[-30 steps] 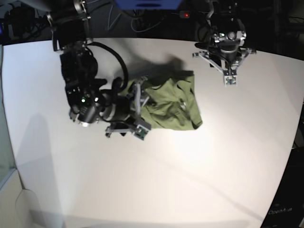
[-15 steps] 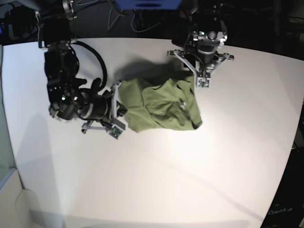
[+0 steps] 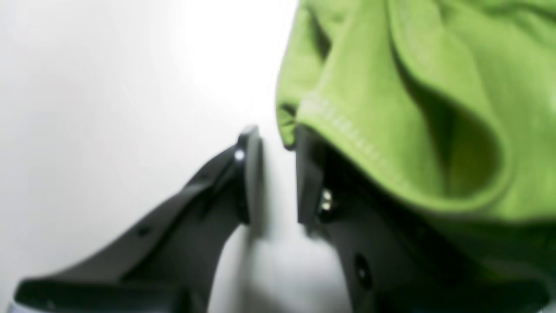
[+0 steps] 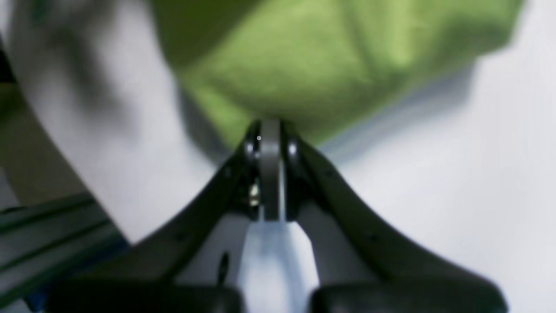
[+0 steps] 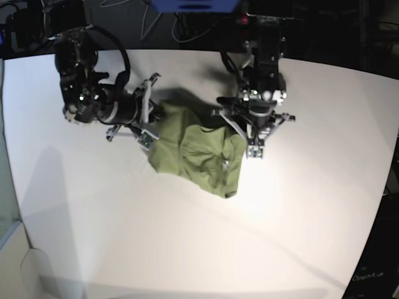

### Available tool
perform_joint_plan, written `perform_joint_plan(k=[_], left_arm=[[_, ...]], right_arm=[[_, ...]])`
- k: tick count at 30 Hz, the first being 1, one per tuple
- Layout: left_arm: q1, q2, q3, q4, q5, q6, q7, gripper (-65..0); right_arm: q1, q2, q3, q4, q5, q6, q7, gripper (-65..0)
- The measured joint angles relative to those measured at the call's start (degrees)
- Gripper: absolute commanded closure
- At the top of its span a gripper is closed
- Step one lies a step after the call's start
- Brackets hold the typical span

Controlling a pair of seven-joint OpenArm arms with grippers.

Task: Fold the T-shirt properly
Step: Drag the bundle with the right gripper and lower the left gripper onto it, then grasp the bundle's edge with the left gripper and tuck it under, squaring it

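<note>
The olive-green T-shirt (image 5: 199,156) lies crumpled in the middle of the white table. On the left of the base view, my right gripper (image 5: 149,124) is at the shirt's left edge. In the right wrist view that gripper (image 4: 270,130) is shut, and the green T-shirt (image 4: 325,56) bunches right at its tips, pinched there. My left gripper (image 5: 252,148) sits at the shirt's right edge. Seen from the left wrist, this gripper (image 3: 278,139) is open with bare table in the gap. The stitched hem of the T-shirt (image 3: 391,108) drapes over its right finger (image 3: 308,174).
The white table (image 5: 187,249) stretches wide in front of the shirt and to both sides. Dark equipment and cables (image 5: 187,25) line the back edge. The right arm's black cable (image 5: 124,59) loops above the table at the back left.
My right gripper closed on the shirt's left edge and moved toward the back. The left arm came forward and down onto the shirt's right edge. The shirt shifted and stretched toward the front.
</note>
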Motion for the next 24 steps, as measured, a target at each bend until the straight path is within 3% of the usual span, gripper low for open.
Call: perform_joint_plan(k=[6,9,16,21,24], left_arm=[[-7.54,-0.02,0.02,-6.82,-0.28,-0.11,-3.17,-14.1],[-9.27,-0.17,0.0,-6.62,-5.68,-0.02,-5.38,-14.1],[-8.35,-1.03,0.02,7.69,-16.79,-0.11,-3.91,-14.1],[-1.77,-4.59,-0.39,13.7,-16.61,0.2,4.98,-14.1],[1.75,-5.29,-0.31,13.46,-17.38,-0.09,5.31,-14.1]], right_arm=[[-1.84,-4.28,-7.39,-0.33,0.72,0.2,0.94,0.0],[-1.44,-5.25,-9.29,-2.75,0.61,0.22,1.38,0.0],[-1.62,-3.61,-9.68,-6.36,0.72,0.17,3.5,0.0],[-1.29,-1.05,-9.03,-6.29,1.66,0.2,4.42,0.0],[-0.94,0.96,-8.98,-6.27,1.38,0.17,6.47,0.0]])
